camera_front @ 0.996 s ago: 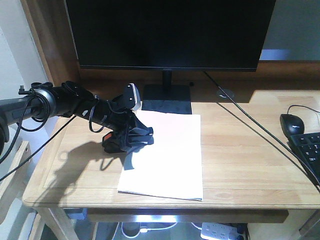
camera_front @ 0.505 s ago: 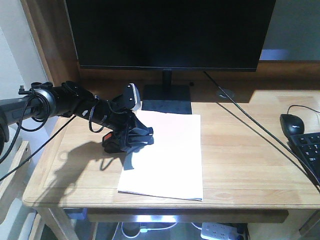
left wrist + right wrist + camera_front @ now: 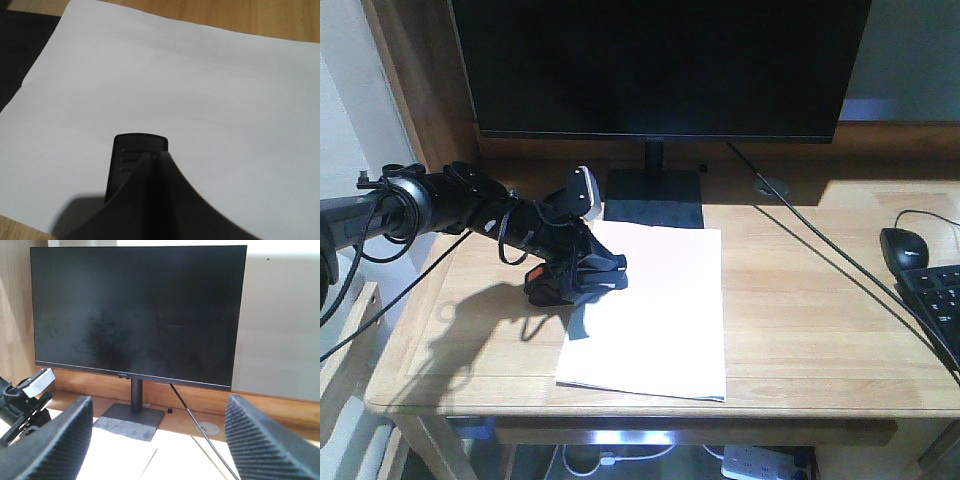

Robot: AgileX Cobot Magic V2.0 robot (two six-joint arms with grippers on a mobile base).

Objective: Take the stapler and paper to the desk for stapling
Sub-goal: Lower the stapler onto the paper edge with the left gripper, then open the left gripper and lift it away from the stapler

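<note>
Left tool [image 3: 582, 280] is clamped on the stapler [image 3: 548, 284], low over the left edge of the paper [image 3: 655, 310] on the counter [image 3: 800, 300]. Risk, as I judge it: dragging the sheets askew or stapling off-edge. Right tool [image 3: 159, 440] is spread apart, holding nothing.

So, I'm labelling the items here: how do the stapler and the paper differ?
The stapler is black with an orange patch; the paper is plain white. The stapler is small and blocky, the paper broad, flat and far larger. The stapler is in the left gripper at the paper's left edge; the paper lies loose. Both are on the desk.
</note>
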